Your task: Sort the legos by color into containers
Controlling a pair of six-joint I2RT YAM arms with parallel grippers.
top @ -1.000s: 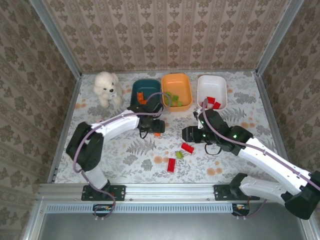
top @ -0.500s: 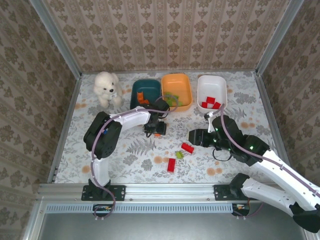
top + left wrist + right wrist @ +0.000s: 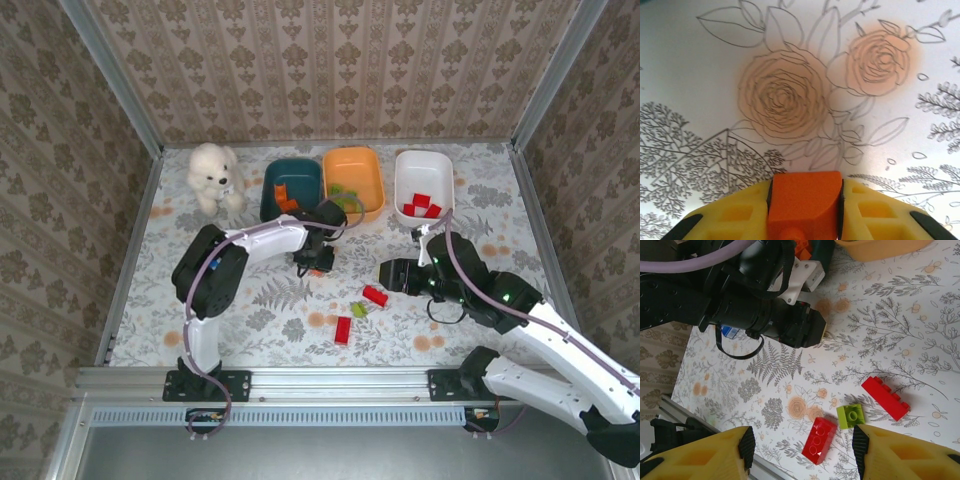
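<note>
Left gripper (image 3: pixel 805 192) moved down, now pinching an orange brick (image 3: pixel 802 207) (bottom cut off); right gripper (image 3: pixel 803 446) gapes wide over a red brick (image 3: pixel 818 440).

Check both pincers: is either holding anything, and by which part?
The left pincer grips an orange lego by its two opposite side faces. The right pincer is open and holds nothing.
</note>
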